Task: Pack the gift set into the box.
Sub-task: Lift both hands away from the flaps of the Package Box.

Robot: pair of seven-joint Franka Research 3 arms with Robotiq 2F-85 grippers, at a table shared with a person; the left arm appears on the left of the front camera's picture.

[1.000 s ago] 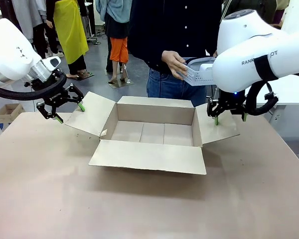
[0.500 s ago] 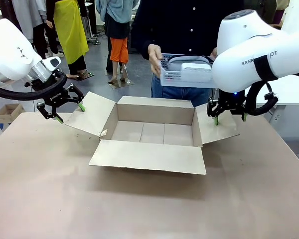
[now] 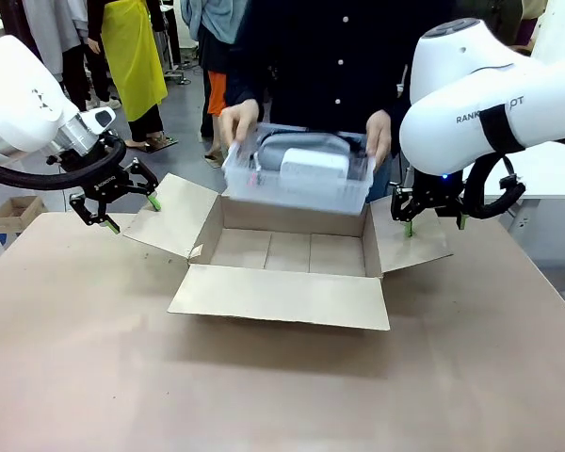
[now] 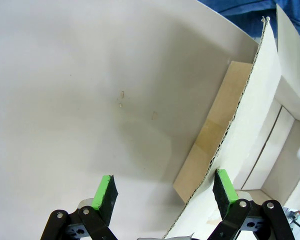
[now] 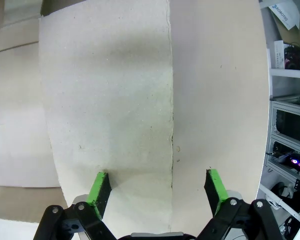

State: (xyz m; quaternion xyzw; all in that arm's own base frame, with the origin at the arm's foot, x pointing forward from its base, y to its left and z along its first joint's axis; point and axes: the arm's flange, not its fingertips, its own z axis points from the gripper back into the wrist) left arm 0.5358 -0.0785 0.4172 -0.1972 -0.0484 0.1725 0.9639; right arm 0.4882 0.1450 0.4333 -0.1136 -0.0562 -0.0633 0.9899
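grey floor (image 3: 184, 118) | beige table (image 3: 94, 377) | small carton (image 3: 14, 213) on floor | metal shelving (image 5: 289, 125)

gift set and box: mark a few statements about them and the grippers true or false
1. The person holds the gift set above the box. True.
2. The box's flaps are folded shut. False: all four lie open.
3. The left gripper is shut on the left flap. False: it is open at that flap's edge.
4. The right gripper is open over the right flap. True.
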